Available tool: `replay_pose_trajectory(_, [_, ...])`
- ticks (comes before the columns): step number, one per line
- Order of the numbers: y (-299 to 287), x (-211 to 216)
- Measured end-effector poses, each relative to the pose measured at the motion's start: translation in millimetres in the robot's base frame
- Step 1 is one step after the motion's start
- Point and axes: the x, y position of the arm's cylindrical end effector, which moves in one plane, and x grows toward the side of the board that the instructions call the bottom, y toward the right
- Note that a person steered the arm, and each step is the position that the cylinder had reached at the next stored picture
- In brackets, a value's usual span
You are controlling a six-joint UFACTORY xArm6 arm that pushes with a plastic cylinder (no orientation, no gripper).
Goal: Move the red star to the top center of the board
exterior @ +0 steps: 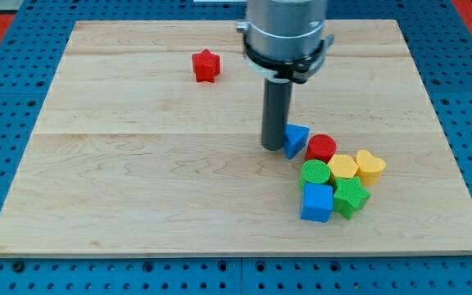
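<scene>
The red star lies on the wooden board in the upper part, a little left of the centre line. My tip rests near the board's middle, well below and to the right of the red star. It touches or nearly touches the left side of a blue triangular block.
A cluster sits to the right of and below my tip: a red cylinder, a green cylinder, a yellow hexagon-like block, a yellow heart, a blue cube and a green star.
</scene>
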Motion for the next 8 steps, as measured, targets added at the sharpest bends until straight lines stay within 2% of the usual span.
replay_pose_trajectory(1, [-29.9,-35.3])
replay_pose_trajectory(2, [-8.0,-33.9])
replay_pose_trajectory(3, [38.3,0.1])
replay_pose_trajectory(4, [13.7,-7.7])
replay_pose_trajectory(5, [-17.1,-65.7])
replay_pose_trajectory(6, [-68.7,-99.0])
replay_pose_trajectory(7, [-98.2,-106.0])
replay_pose_trajectory(8, [-130.3,-130.4])
